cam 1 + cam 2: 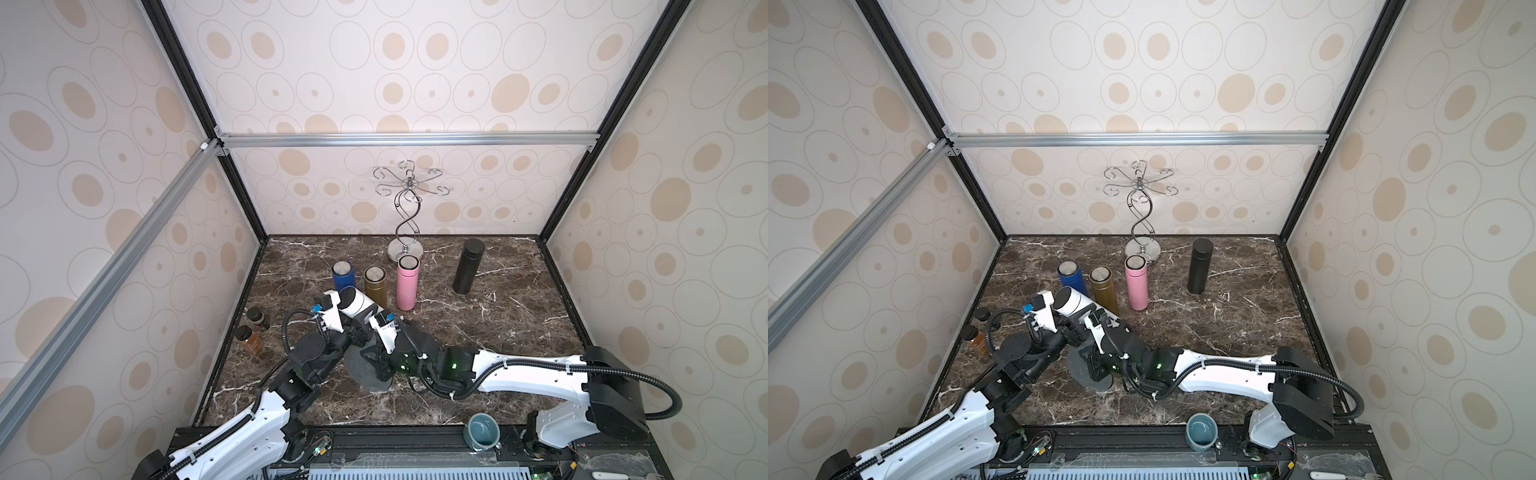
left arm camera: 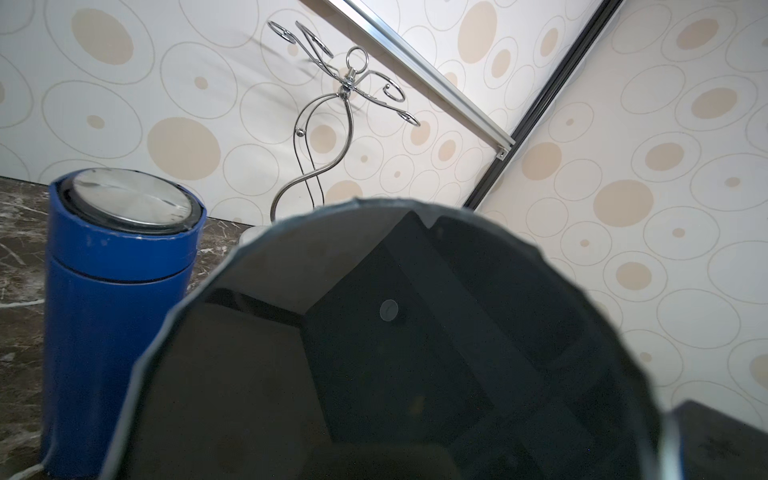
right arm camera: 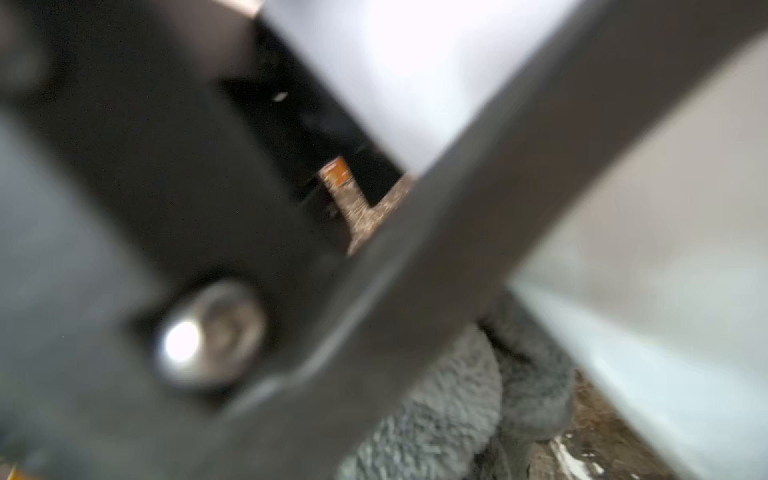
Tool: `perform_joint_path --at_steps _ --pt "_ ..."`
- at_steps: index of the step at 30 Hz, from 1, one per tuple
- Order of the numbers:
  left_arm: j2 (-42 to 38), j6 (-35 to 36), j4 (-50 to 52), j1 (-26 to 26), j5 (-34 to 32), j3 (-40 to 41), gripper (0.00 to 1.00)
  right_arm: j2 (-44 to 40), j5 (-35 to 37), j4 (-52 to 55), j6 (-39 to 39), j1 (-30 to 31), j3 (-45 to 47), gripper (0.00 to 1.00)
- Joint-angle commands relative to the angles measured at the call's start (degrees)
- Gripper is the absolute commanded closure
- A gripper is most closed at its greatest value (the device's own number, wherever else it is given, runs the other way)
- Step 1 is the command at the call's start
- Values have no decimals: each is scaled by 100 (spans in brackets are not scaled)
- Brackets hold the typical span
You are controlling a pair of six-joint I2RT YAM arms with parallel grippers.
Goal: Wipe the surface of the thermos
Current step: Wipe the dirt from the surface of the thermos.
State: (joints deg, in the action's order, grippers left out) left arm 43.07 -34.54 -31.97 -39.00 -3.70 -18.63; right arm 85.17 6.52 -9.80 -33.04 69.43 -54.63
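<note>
At near-left middle of dark marble tabletop [image 1: 511,340]: right gripper [image 1: 376,358] clamped tight on grey fluffy cloth [image 1: 362,374]. Cloth sits beside lower end of white cylindrical thermos with black cap [image 1: 358,305]; contact unclear. Left gripper [image 1: 352,330] closed round thermos body, holding it tilted, cap toward far left. Just beyond, in row: blue thermos with steel lid [image 1: 344,276], bronze thermos [image 1: 375,286], pink thermos [image 1: 406,286]. Matte black thermos [image 1: 468,266] well apart, far right.

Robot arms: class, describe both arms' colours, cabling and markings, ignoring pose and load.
The left arm and right arm have white shell links joined by black joints. Black corrugated hoses loop alongside, held by white ties. Green lights glow on the right forearm; blue tabs mark the wrists.
</note>
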Motion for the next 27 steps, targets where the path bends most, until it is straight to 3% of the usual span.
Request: perform_joint_path --at_steps 1,9,20,22,27 --pt "-150 -63 -354 -23 -8 -306 100 -160 880 -152 -248 36 116 100" --pt "-92 44 -388 -20 -7 -351 100 -723 1156 403 -649 36 634 100" --pt "-85 362 -340 -24 168 -330 100 -2589 1534 1644 -779 33 1358 100" --pt "-138 575 -269 -28 343 -331 100 -3045 1240 1794 -416 -92 1332 100" --pt "-76 1123 -56 -16 906 -473 100 -4089 -26 2165 -418 -1330 1343 100"
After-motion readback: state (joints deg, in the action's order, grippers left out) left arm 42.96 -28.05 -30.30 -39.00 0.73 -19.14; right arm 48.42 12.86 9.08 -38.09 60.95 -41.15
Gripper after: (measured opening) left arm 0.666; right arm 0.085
